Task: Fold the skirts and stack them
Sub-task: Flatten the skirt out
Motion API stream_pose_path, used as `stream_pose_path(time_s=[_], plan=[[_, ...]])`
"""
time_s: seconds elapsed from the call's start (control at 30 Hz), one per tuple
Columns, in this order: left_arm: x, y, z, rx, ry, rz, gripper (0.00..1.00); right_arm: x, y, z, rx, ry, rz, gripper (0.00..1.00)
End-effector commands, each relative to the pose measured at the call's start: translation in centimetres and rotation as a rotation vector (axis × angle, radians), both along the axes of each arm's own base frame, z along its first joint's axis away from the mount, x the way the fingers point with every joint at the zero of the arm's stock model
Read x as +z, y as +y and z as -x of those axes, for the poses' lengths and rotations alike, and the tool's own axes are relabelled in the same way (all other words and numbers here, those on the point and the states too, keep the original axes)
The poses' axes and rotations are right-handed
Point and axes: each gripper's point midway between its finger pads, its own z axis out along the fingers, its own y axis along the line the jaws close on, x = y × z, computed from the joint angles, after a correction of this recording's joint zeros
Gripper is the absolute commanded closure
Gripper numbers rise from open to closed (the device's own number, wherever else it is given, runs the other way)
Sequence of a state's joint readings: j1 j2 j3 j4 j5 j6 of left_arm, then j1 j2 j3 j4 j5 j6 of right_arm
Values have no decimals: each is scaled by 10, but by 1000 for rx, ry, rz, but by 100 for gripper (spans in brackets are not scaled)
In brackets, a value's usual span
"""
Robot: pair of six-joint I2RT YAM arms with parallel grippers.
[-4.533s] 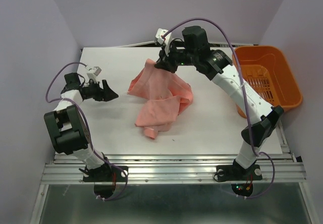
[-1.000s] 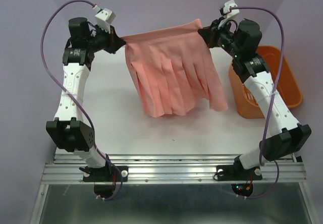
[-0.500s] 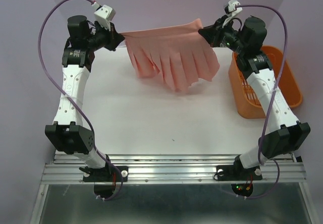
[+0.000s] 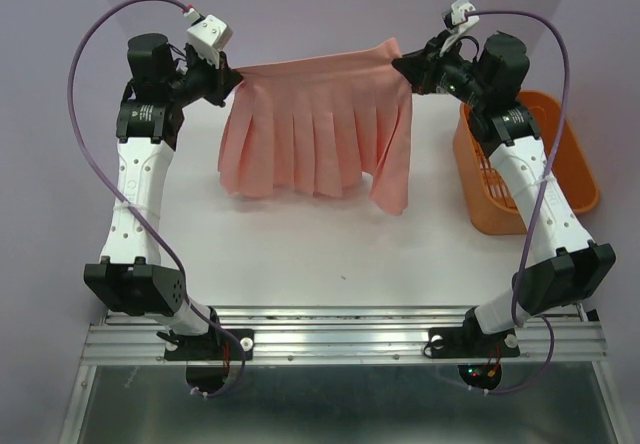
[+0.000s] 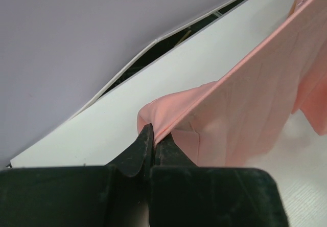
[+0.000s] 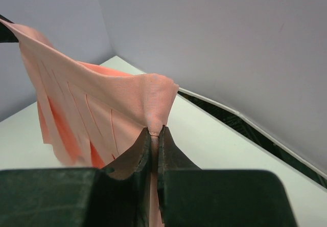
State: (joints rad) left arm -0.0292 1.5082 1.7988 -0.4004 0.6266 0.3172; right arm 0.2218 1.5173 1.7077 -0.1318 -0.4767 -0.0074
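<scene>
One salmon-pink pleated skirt (image 4: 315, 129) hangs in the air over the back of the table, stretched flat between both arms. My left gripper (image 4: 236, 74) is shut on its left top corner, and in the left wrist view the skirt (image 5: 245, 109) runs off to the right from my left gripper (image 5: 153, 135). My right gripper (image 4: 402, 64) is shut on the right top corner; the skirt (image 6: 102, 104) bunches at my right gripper (image 6: 155, 132) there. The hem dangles toward the white table (image 4: 300, 254), lower at the right.
An orange plastic basket (image 4: 570, 164) stands at the table's right edge, just beside the right arm. Purple walls close in the back and both sides. A dark gap runs along the table's far edge (image 6: 255, 130).
The hanging skirt has swung: half a second ago its lower part was lifted back toward the wall, and now it hangs down and to the left. Both grippers stay high at its corners.
</scene>
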Motion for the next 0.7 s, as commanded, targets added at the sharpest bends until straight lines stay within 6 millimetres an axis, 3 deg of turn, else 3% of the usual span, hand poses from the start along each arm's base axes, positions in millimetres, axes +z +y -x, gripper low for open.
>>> stream_pose_path(time_s=[0.0, 0.27, 0.43, 0.47, 0.53, 0.57, 0.67], plan=[[27, 58, -14, 245, -98, -76, 100, 48, -71, -13, -281, -155, -5, 99], [22, 56, -13, 239, -85, -64, 100, 41, -68, -15, -263, -133, 5, 99], [31, 52, 11, 218, -120, -66, 100, 48, -65, 10, -228, -143, 10, 99], [27, 53, 15, 218, -112, -67, 100, 40, -65, 12, -222, -121, 17, 99], [29, 53, 25, 216, -125, -77, 100, 44, -64, 29, -203, -133, 25, 99], [30, 51, 37, 211, -134, -80, 100, 31, -62, 34, -184, -108, 41, 99], [30, 51, 65, 204, -156, -95, 100, 34, -62, 66, -158, -124, 51, 99]])
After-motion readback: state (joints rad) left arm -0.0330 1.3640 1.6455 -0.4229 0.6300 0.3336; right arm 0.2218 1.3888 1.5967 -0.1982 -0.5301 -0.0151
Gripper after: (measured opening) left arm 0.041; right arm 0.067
